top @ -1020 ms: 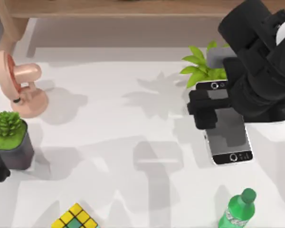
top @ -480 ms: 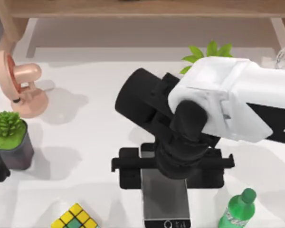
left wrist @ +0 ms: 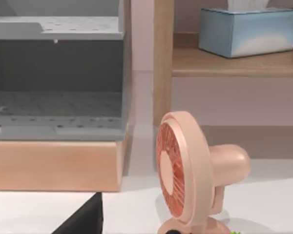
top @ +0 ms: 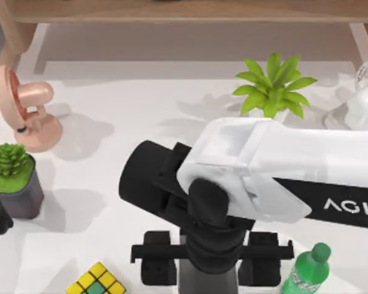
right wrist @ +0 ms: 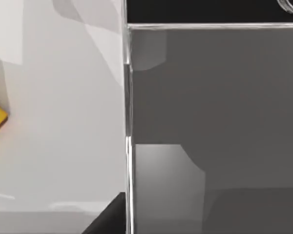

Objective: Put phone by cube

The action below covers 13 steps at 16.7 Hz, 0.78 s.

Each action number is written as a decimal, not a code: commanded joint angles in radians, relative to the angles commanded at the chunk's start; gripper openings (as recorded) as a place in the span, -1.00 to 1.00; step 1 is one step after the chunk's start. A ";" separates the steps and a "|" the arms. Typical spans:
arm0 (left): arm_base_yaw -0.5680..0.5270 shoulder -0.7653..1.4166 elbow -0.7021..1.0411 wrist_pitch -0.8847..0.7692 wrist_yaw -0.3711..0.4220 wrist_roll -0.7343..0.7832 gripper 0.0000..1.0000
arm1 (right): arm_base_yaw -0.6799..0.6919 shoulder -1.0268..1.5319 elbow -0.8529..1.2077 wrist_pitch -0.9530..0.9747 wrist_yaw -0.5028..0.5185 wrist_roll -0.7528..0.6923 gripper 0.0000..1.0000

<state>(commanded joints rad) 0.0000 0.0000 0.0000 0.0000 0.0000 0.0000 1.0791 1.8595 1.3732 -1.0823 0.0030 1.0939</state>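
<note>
cube [top: 96, 280] left of phone [top: 208, 283]

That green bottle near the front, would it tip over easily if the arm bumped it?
Probably: the green bottle stands upright, tall and narrow. Its round body would likely roll afterwards. The right gripper works close beside it.

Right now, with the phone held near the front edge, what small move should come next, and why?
Probably carry the phone a little further toward the table's left, then lower it. The right hand holds it between the cube and the green bottle, with bare table still between phone and cube.
</note>
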 joint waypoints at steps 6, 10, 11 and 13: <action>0.000 0.000 0.000 0.000 0.000 0.000 1.00 | -0.005 -0.004 0.001 0.002 -0.001 0.001 -1.00; 0.000 0.000 0.000 0.000 0.000 0.000 1.00 | -0.024 -0.001 0.018 0.050 -0.005 0.012 -1.00; 0.000 0.000 0.000 0.000 0.000 0.000 1.00 | -0.030 0.000 0.025 0.072 -0.009 0.014 -1.00; 0.000 0.000 0.000 0.000 0.000 0.000 1.00 | -0.042 0.004 0.042 0.122 -0.021 0.014 -1.00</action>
<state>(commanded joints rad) 0.0000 0.0000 0.0000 0.0000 0.0000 0.0000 1.0375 1.8634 1.4149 -0.9600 -0.0184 1.1081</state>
